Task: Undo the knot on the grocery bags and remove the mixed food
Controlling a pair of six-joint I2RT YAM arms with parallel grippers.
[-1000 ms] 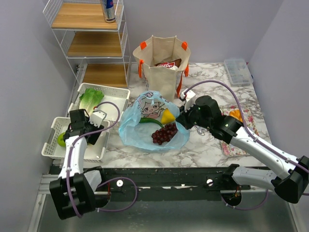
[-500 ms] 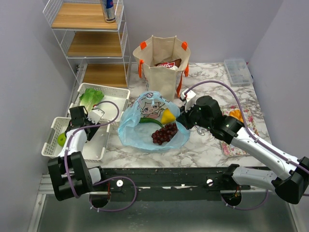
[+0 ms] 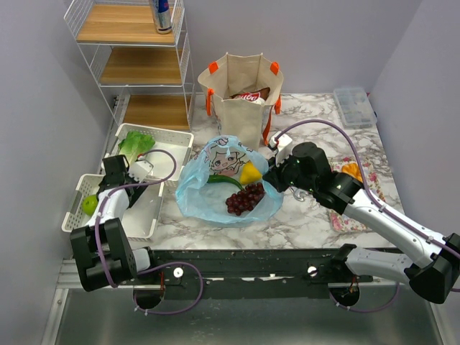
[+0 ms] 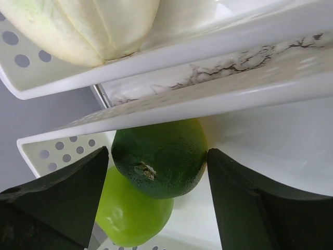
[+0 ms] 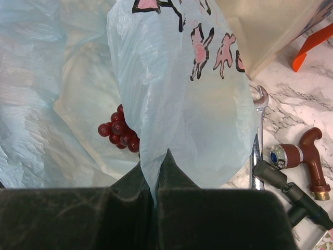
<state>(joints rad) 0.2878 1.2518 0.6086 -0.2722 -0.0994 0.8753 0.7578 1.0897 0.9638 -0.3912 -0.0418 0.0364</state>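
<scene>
The light-blue plastic bag [image 3: 208, 188] lies open in mid-table with dark grapes [image 3: 246, 198], a yellow fruit [image 3: 249, 173] and a green chili pepper [image 3: 224, 180] on it. My right gripper [image 5: 156, 177] is shut on a fold of the bag's edge [image 5: 177, 94], at the bag's right side [image 3: 277, 176]. The beige tote [image 3: 243, 100] stands behind with a snack packet [image 3: 248, 95] inside. My left gripper [image 4: 157, 156] is open over the near white basket [image 3: 75, 215]. A dark green fruit [image 4: 158, 156] sits between its spread fingers, beside a light green fruit [image 4: 132, 213]. Lettuce [image 3: 135, 146] lies in the far basket.
A wire shelf [image 3: 129, 65] with a drink can [image 3: 162, 14] stands at the back left. A metal wrench [image 5: 258, 120] and a brown tap fitting [image 5: 312, 161] lie right of the bag. A clear box [image 3: 353, 106] and a floral cloth [image 3: 363, 208] are on the right.
My left arm has swung left over the near basket and its jaws have widened off the dark green fruit. The right gripper has held still on the bag.
</scene>
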